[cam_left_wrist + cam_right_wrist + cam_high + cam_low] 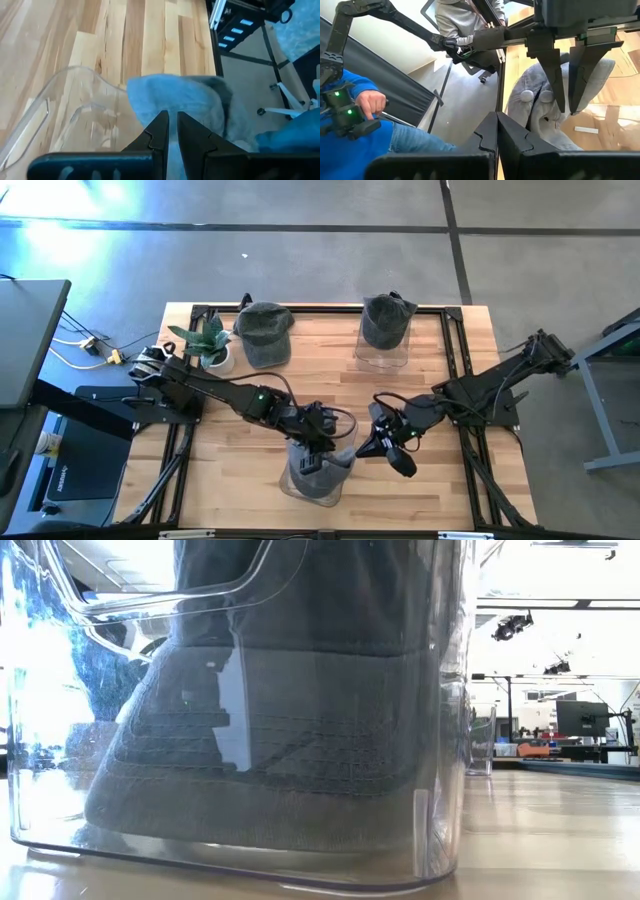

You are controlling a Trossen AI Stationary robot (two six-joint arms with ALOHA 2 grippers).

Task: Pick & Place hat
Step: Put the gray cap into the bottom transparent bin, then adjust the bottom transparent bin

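Left gripper [318, 463] above the near hat, fingers nearly together. Right gripper [392, 452] just beside it, fingers fully closed.

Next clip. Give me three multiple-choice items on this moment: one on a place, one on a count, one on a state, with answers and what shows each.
1. Where is the potted plant?
A. Far left of the table, beside a hat
B. Near right corner
C. On the floor

2. How many grey hats are on the table?
A. One
B. Three
C. Five

3. How is the right gripper?
A. Wide open
B. Shut on the plant
C. Shut, holding nothing

Answers:
1 A: the high view shows it next to the far left hat.
2 B: that hat, the far right hat, and the near hat under the left gripper.
3 C: its fingers meet beside the near hat.
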